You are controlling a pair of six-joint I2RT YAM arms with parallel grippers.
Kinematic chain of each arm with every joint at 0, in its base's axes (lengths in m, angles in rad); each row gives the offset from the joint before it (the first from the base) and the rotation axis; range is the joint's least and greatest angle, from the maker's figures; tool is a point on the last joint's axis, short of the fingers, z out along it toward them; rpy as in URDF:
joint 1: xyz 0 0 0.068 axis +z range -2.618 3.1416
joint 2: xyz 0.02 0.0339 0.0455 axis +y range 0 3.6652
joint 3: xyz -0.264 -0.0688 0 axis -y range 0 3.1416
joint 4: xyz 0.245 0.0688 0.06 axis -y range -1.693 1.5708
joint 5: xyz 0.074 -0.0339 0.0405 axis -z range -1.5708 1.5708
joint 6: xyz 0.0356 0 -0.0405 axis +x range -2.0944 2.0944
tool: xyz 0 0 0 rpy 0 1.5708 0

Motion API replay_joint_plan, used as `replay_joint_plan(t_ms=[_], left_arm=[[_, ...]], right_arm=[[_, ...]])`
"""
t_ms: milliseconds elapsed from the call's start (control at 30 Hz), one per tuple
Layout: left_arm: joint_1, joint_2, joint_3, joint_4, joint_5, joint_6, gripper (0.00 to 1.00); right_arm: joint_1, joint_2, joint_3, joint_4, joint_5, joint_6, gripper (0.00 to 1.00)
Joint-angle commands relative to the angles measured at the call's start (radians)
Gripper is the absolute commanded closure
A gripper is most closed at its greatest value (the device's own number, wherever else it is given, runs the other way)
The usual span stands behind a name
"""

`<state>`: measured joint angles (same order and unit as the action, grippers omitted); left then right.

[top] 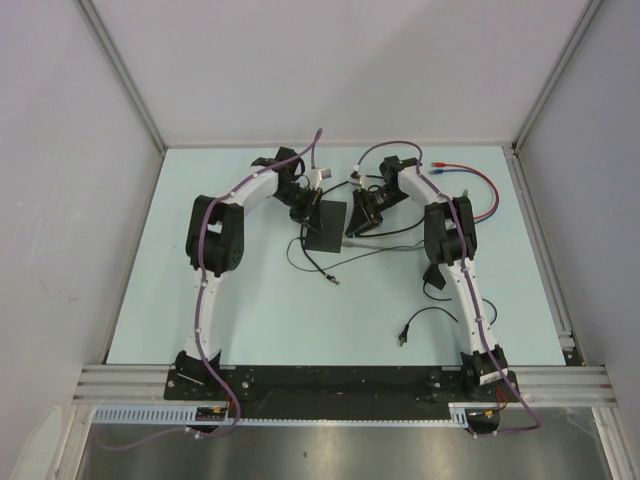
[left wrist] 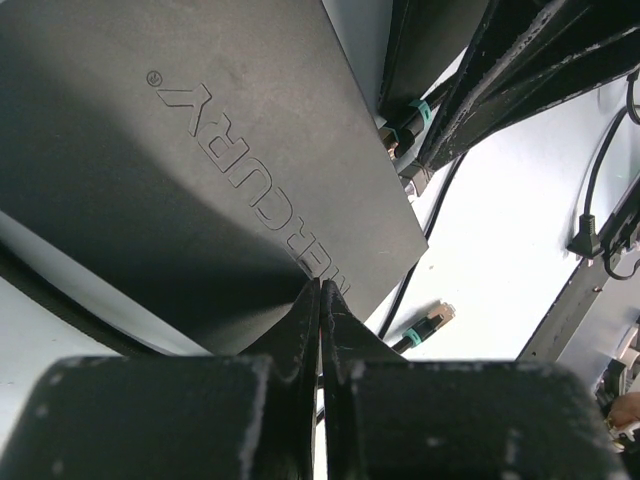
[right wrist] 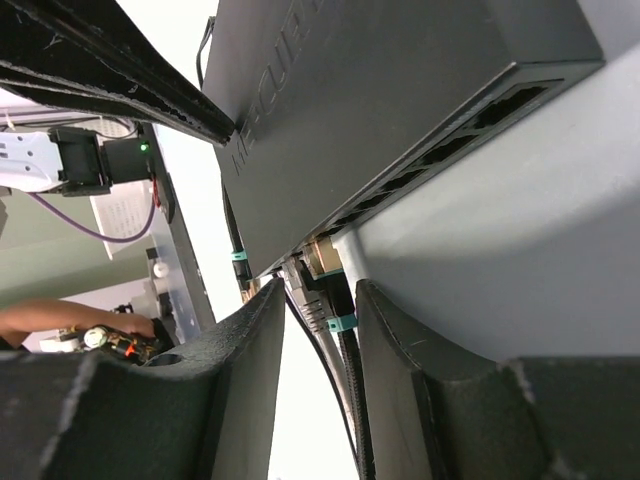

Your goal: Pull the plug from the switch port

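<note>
While my left gripper (left wrist: 320,296) is pressed together, tips against the top of the switch (left wrist: 200,160), my right gripper (right wrist: 320,292) is spread narrowly around the plug (right wrist: 325,258) seated in it.

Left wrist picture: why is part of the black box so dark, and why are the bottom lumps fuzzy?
Left wrist view: a shadow lies across the lower left of the switch, the rest is lit; the lumps are the left gripper, probably too near the lens to be sharp. Right wrist view: the right gripper is blurred likewise.
</note>
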<state>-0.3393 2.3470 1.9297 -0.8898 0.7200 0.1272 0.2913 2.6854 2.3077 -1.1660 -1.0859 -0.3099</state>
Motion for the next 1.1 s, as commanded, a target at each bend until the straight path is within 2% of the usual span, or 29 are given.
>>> replay_joint_plan(t_ms=[0, 667, 767, 1000, 1067], left_arm=[[-0.009, 0.023, -0.005, 0.005, -0.037, 0.002, 0.99], [-0.015, 0.023, -0.009, 0.009, -0.042, 0.006, 0.99], [-0.017, 0.024, -0.008, 0.009, -0.040, 0.008, 0.99], [-0.017, 0.023, -0.008, 0.011, -0.040, 0.008, 0.99], [-0.017, 0.023, -0.008, 0.011, -0.040, 0.008, 0.99]], right_arm=[[0.023, 0.054, 0.004, 0.037, 0.096, -0.001, 0.61], [0.052, 0.048, -0.013, 0.075, 0.294, 0.097, 0.63], [0.068, 0.039, -0.030, 0.089, 0.374, 0.115, 0.70], [0.091, 0.042, -0.033, 0.077, 0.419, 0.104, 0.76], [0.092, 0.041, -0.037, 0.077, 0.432, 0.101, 0.80]])
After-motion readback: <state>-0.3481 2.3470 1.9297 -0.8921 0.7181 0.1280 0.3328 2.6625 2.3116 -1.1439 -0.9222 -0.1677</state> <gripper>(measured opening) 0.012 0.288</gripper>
